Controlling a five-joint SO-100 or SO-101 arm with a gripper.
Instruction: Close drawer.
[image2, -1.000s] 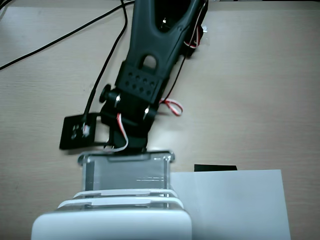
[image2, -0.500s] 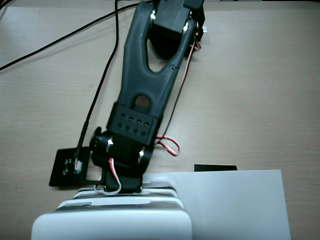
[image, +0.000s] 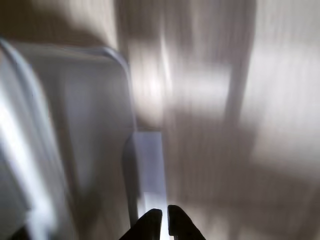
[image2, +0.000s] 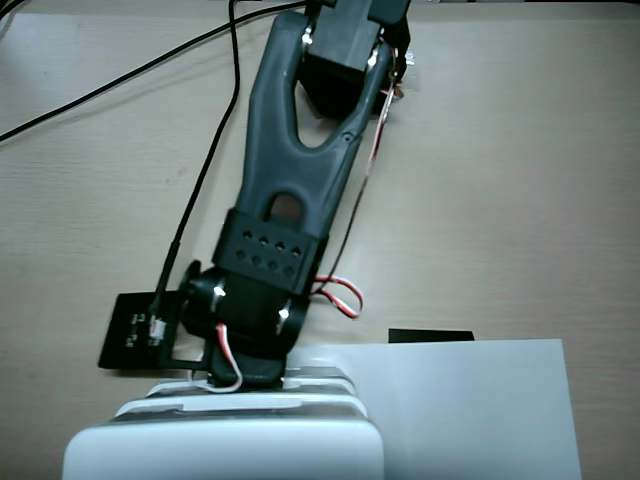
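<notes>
In the wrist view, which is blurred by motion, the drawer (image: 85, 125) fills the left half: a translucent grey tray with a pale rounded rim. A strip of white paper (image: 150, 165) sticks out toward the bottom centre. My gripper (image: 165, 222) shows as two dark fingertips at the bottom edge, almost together with only a thin slit between them, right over the strip of paper. In the fixed view the dark arm (image2: 290, 170) reaches down from the top to the white drawer unit (image2: 220, 440). The wrist hides the fingertips there.
A flat white sheet of paper (image2: 470, 400) lies to the right of the drawer unit, with a small black patch (image2: 430, 335) at its top edge. A black plate (image2: 135, 335) lies left of the wrist. Black cables (image2: 120, 85) cross the beige wooden table (image2: 520, 180).
</notes>
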